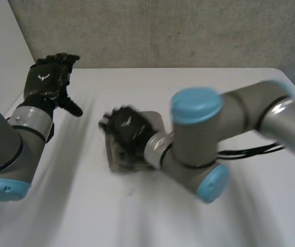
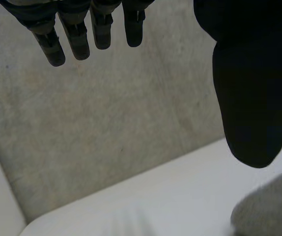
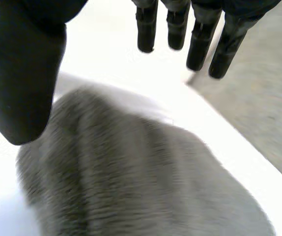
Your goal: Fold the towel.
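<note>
A grey towel (image 1: pixel 117 157) lies in a small folded bundle at the middle of the white table (image 1: pixel 75 206). My right hand (image 1: pixel 128 128) hovers over it, palm down. In the right wrist view the right hand (image 3: pixel 23 73) has straight fingers (image 3: pixel 200 44) and holds nothing, with the fuzzy towel (image 3: pixel 146 182) under its palm. My left hand (image 1: pixel 49 78) is raised at the table's far left, well away from the towel. Its fingers (image 2: pixel 77 39) are straight and spread, and its thumb (image 2: pixel 251 98) stands apart from them.
A grey concrete wall (image 1: pixel 163 31) runs behind the table's far edge. My right arm (image 1: pixel 224 128) reaches across the table's right half. White table surface spreads out in front of and to the left of the towel.
</note>
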`<state>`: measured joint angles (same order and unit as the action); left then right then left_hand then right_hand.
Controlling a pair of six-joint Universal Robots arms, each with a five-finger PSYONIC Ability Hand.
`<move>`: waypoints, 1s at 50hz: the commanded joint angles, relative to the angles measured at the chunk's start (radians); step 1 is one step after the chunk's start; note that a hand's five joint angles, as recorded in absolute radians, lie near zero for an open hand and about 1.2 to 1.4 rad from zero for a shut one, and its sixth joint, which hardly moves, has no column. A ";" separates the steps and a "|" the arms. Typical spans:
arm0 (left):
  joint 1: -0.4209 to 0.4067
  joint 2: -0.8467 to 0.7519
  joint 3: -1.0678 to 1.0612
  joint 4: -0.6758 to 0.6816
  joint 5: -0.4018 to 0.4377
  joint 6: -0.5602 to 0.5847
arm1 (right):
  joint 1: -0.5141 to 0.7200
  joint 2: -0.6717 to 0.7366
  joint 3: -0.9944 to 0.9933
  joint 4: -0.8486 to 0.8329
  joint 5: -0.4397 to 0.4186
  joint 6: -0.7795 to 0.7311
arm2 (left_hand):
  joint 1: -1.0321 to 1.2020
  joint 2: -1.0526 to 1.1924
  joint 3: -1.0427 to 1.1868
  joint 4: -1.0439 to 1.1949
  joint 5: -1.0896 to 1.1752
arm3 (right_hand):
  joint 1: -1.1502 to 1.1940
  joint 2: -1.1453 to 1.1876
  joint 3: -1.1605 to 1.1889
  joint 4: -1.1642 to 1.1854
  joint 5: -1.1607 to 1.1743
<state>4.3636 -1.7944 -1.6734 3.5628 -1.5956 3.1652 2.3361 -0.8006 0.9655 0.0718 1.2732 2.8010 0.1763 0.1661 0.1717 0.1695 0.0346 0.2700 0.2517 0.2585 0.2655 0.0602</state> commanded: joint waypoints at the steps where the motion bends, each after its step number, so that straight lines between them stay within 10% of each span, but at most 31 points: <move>1: -0.065 -0.085 0.080 -0.001 0.003 -0.129 | -0.168 -0.218 0.197 -0.150 -0.006 0.317 | 0.028 0.039 0.033 0.035 -0.004 | -0.095 -0.077 -0.084 -0.091 -0.060; 22: -0.156 -0.424 0.165 -0.160 0.003 -0.169 | -0.187 0.090 0.084 -0.047 0.080 0.201 | 0.034 0.044 0.039 0.041 0.001 | -0.095 -0.077 -0.084 -0.091 -0.060; 32: -0.150 -0.156 0.279 -0.300 -0.003 -0.090 | -0.189 -0.216 0.073 -0.035 0.186 0.193 | 0.017 0.027 0.021 0.023 -0.016 | -0.095 -0.077 -0.084 -0.091 -0.060; 39: -0.130 0.045 0.415 -0.444 -0.015 -0.096 | -0.250 -0.461 0.067 0.040 0.415 0.181 | 0.023 0.033 0.027 0.029 -0.010 | -0.095 -0.077 -0.084 -0.091 -0.060; 50: -0.062 0.125 0.555 -0.737 -0.076 -0.109 | -0.366 -0.537 0.121 0.184 0.457 0.189 | 0.161 0.171 0.165 0.167 0.128 | -0.095 -0.077 -0.084 -0.091 -0.060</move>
<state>4.2876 -1.6712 -1.1565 2.9448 -1.6625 3.0586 2.0129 -1.3172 1.0455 0.1939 1.7327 2.9862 0.2634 0.2627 0.2628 0.2624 0.0910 0.2383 0.2439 0.2428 0.2607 0.0602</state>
